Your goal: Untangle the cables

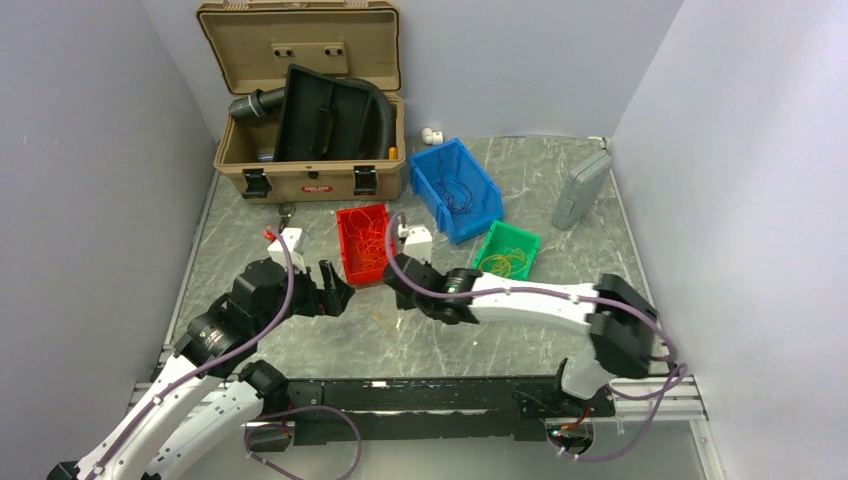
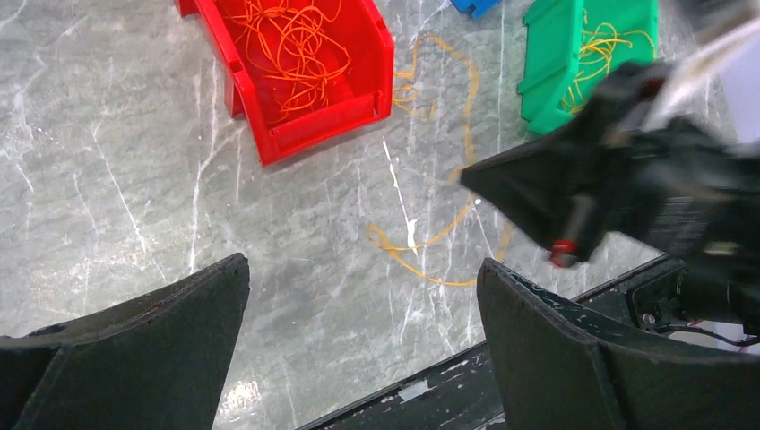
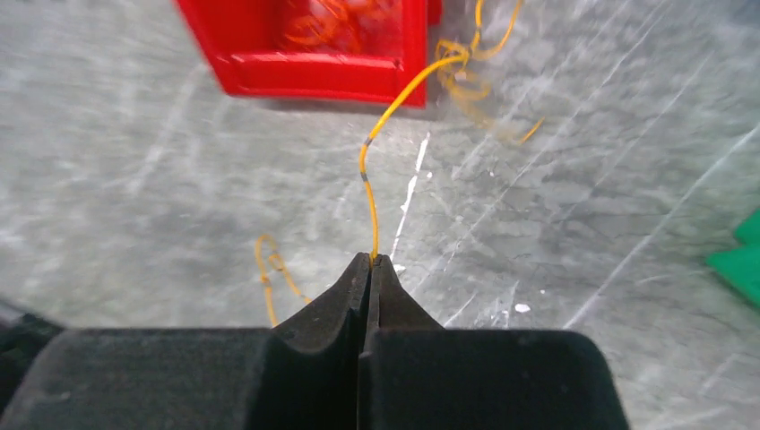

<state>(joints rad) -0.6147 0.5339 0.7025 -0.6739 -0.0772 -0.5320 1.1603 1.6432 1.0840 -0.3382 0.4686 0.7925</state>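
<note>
One orange cable [image 3: 362, 170] pinched between the right jaws

— Ahead of the right gripper [image 3: 371, 260], the red bin [image 3: 314, 67] is blurred and cut off by the top edge; what lies inside is an orange smear.
— The yellow cable [image 3: 370, 219] slips between the closed fingertips, so its end is hidden. Off to the gripper's right, only a corner of the green bin [image 3: 744, 260] shows.
— From above, the wires [image 1: 458, 195] in the blue bin [image 1: 472, 224] are too fine to count.
</note>
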